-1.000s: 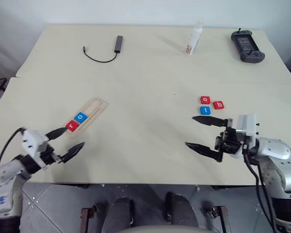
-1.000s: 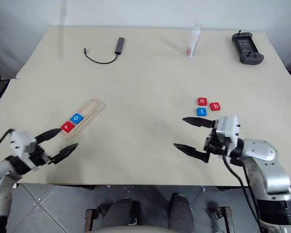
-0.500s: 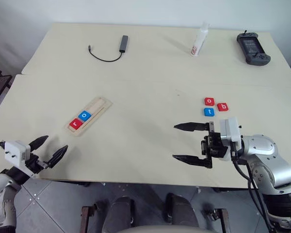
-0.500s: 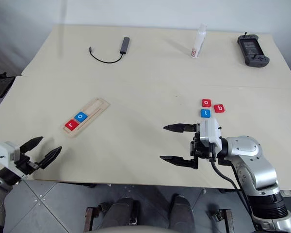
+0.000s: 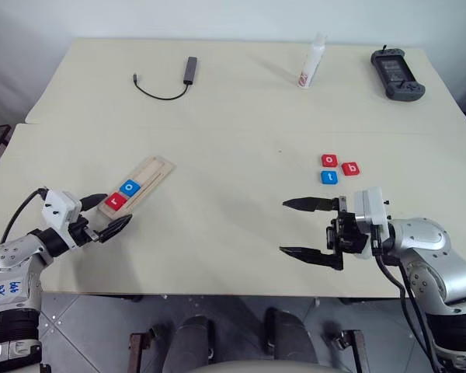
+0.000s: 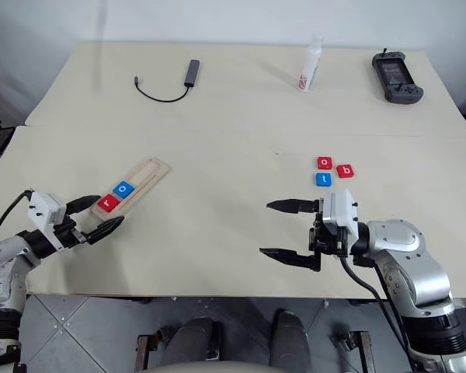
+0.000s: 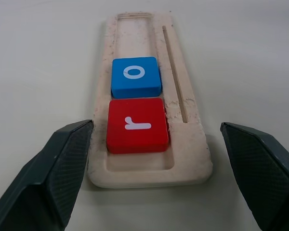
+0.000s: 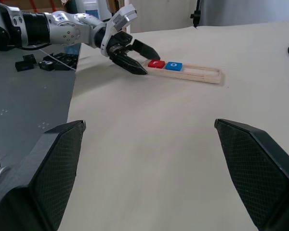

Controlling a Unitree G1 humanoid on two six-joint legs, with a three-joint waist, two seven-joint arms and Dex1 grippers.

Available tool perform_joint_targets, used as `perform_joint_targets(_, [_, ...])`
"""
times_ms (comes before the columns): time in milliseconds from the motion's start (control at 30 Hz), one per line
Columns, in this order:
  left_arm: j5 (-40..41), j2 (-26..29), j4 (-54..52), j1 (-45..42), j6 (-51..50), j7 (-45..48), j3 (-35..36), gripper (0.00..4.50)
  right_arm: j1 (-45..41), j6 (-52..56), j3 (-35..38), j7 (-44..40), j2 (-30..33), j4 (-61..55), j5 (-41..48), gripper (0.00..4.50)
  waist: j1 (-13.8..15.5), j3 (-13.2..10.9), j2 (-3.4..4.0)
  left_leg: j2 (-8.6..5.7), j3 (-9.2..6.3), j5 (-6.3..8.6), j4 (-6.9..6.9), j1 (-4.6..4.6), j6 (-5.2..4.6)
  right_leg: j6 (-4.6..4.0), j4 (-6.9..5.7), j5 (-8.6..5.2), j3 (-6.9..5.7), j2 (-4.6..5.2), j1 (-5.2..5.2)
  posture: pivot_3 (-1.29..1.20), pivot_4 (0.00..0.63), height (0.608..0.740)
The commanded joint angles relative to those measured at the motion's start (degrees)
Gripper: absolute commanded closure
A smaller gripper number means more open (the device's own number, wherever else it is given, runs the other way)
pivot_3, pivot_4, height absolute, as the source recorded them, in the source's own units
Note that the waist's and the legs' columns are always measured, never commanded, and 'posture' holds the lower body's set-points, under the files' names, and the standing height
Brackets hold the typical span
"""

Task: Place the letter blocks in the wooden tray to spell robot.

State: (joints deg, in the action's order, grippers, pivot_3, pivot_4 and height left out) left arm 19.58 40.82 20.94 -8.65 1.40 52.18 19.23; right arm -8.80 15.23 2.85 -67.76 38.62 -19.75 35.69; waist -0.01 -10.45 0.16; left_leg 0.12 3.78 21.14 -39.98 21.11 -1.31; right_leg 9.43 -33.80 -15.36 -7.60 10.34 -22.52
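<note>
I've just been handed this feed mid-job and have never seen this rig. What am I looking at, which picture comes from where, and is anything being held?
It is a two-armed humanoid robot at a pale table. The two wide pictures come from its head camera, looking down; the two close ones come from cameras on its wrists.

The wooden tray holds a red r block and a blue o block. A red o block, a red b block and a blue t block lie loose on the table.

At the far edge are a cable with adapter, a small bottle and a black handheld controller.

The left gripper is open at the tray's near end; the right gripper is open. Neither holds anything.
</note>
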Motion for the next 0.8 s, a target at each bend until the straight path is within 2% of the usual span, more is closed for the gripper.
perform_joint_targets(33, [-1.8, 0.2, 2.2, 0.5, -0.4, -0.5, -1.3, 0.02, 0.5, 0.3, 1.9, 0.4, 1.0, -2.7, 1.4, 0.00, 0.0, 0.0, 0.00, 0.00, 0.00, 0.00, -0.01, -0.01, 0.00, 0.00, 0.00, 0.00, 0.00, 0.00, 0.02, 0.00, 0.150, 0.740])
perform_joint_targets(200, [-3.4, 0.2, 3.5, 0.8, -0.6, -1.2, -2.5, 0.02, 0.5, 0.2, 2.0, 0.5, 1.1, -2.4, 1.2, 0.00, 0.0, 0.1, 0.08, 0.01, 0.01, 0.00, -0.03, -0.07, 0.00, 0.00, -0.04, 0.00, 0.04, 0.01, 0.04, 0.00, 0.150, 0.740])
perform_joint_targets(367, [-3.6, 0.2, 5.5, 1.5, 2.2, 0.3, -3.2, 1.18, 0.0, 0.0, 2.0, 0.6, 1.0, -1.7, 1.0, 0.00, 0.0, 0.1, 0.22, 0.01, 0.01, 0.00, -0.02, -0.12, 0.00, 0.00, -0.05, 0.00, 0.06, 0.01, 0.05, 0.00, 0.150, 0.740])
perform_joint_targets(800, [-1.4, -0.2, 2.5, 0.6, 3.1, 1.9, -3.2, 1.18, 0.7, -0.7, 2.0, 0.9, 1.0, -1.4, 0.1, 0.00, 0.1, 0.2, 0.33, 0.00, 0.02, 0.00, -0.03, -0.11, 0.00, 0.00, -0.06, 0.00, 0.06, 0.03, 0.06, 0.00, 0.150, 0.740])
